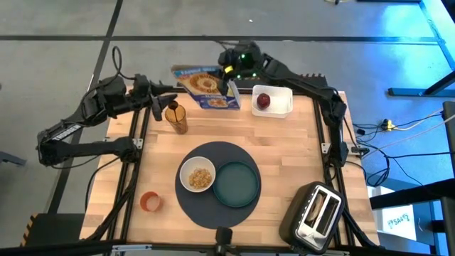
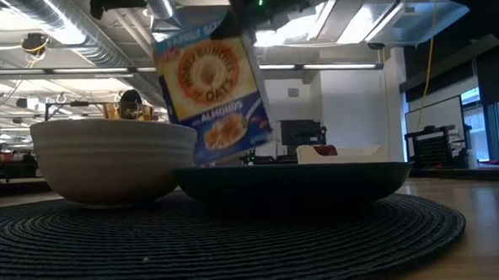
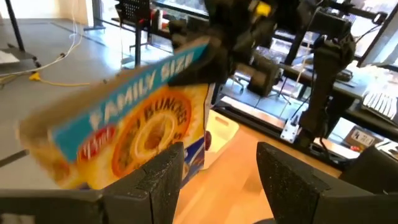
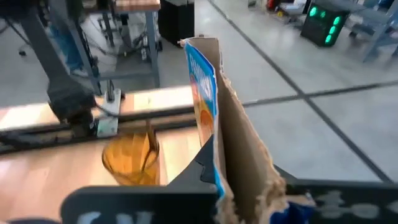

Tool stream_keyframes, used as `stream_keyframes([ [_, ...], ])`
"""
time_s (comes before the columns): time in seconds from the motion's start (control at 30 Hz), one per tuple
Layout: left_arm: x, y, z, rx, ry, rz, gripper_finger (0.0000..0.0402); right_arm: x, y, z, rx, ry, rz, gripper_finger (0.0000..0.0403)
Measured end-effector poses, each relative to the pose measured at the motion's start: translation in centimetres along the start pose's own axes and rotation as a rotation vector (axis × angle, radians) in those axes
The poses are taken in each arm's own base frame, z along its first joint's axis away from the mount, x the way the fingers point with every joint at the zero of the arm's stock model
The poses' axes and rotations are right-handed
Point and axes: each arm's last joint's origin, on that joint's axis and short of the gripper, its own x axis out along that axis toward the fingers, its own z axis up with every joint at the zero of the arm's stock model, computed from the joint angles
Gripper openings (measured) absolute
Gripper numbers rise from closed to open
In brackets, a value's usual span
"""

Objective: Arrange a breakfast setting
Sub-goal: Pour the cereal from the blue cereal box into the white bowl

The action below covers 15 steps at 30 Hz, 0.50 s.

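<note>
Cereal box (image 1: 202, 87) carried at the far edge of the tabletop (image 1: 284, 149)

Right hand (image 1: 231, 77) clamped on the box, lifted, long axis tilted, open top away from the setting. Left hand (image 1: 158, 99) just beside, fingers apart, holding nothing, near the amber cup (image 1: 175, 117). White bowl (image 1: 197, 176) with cereal and teal plate (image 1: 237, 184) on the round placemat (image 1: 213, 153), well apart toward the near edge. Dark-red fruit (image 1: 263, 100) in a white tray (image 1: 284, 96) nearer the right arm; small orange cup (image 1: 150, 202) nearer the left.
</note>
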Motion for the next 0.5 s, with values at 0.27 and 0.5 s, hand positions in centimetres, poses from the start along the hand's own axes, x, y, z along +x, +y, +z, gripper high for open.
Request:
stream_keyframes([
  [0.27,0.1,0.0,-0.2,0.001,0.017,0.003,0.0197,0.7,0.4,-4.4,0.043,-0.104,0.012,0.0],
  [0.5,0.1,0.1,-0.2,0.002,0.02,0.033,0.0197,-0.8,0.0,-8.2,0.091,-0.15,-0.016,0.0],
])
